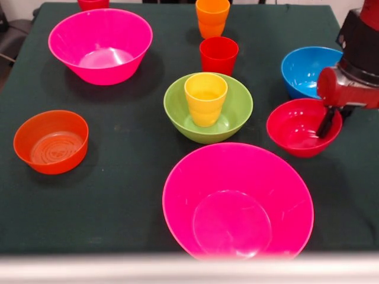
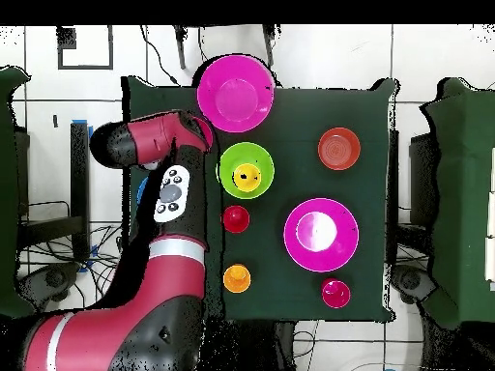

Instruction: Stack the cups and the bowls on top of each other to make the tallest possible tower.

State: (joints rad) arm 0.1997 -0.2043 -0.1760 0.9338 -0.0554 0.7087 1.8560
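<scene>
A: Left to right on the bench?

B: Translucent orange bowl, far hot-pink bowl, then the lime-green bowl with 1 yellow cup upright inside, mouth up, long axis vertical.

A: And the near hot-pink bowl?

B: Front centre, upright.

A: The hand?

B: Dipped at the small red bowl rim, right side; it grips the rim.

No legible text, labels, brands, numbers or signs on anything in either view.
</scene>
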